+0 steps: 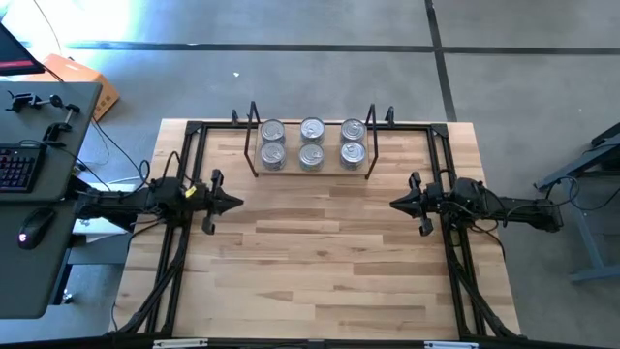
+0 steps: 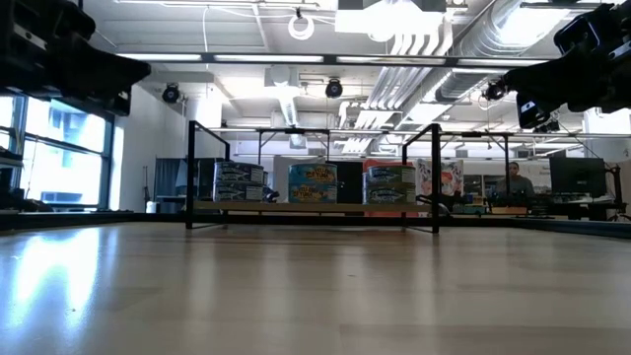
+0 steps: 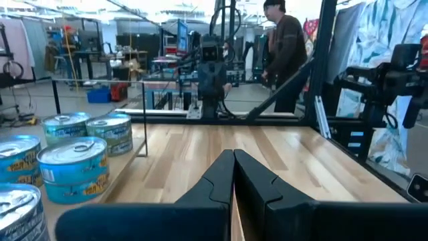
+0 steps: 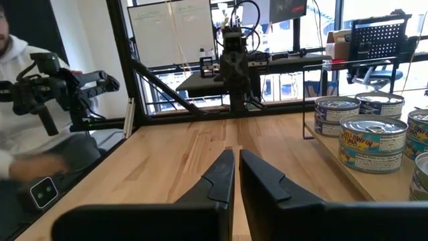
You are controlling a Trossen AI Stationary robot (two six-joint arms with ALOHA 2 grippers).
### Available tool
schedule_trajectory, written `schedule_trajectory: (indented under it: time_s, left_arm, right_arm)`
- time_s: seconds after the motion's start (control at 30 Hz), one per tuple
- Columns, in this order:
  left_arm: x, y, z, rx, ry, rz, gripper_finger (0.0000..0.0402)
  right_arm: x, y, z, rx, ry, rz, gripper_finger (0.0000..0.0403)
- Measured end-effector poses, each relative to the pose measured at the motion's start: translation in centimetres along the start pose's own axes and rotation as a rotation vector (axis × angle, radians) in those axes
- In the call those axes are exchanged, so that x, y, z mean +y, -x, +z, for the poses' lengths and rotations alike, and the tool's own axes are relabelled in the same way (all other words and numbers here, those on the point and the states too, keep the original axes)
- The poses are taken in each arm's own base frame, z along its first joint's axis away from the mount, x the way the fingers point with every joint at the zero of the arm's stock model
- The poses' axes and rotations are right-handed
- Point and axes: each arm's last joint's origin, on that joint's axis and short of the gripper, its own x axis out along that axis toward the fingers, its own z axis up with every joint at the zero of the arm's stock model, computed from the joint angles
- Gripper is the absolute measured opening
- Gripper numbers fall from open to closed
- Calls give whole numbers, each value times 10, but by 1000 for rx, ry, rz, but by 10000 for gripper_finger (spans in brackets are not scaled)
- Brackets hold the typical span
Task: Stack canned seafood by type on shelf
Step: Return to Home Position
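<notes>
The shelf [image 1: 292, 144] holds six stacks of canned seafood [image 1: 311, 129]. The left claw [image 1: 232, 204] and right claw [image 1: 395, 204], both closed, sit clear of it.

Canned seafood [image 1: 311, 142] in two rows of three on shelf [image 1: 292, 143], at table [image 1: 320, 262] far edge, centred.

Grey concrete floor [image 1: 310, 87]. Dark desk [image 1: 39, 281] with keyboard [image 1: 15, 167] on the left. Windows [image 2: 59, 158], white ceiling ducts [image 2: 434, 49], whiteboard [image 4: 167, 30].

left gripper [image 1: 235, 203], right gripper [image 1: 395, 204] — both closed, facing each other
</notes>
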Motion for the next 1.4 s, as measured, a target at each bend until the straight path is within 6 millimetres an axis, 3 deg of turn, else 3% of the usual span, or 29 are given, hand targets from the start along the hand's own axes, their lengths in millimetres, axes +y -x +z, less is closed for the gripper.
schedule_trajectory:
  time_s: [1.4]
  left_arm:
    - [0, 0, -2, 25, 1, 4, 3]
  right_arm:
    - [0, 0, 0, 0, 0, -1, 16]
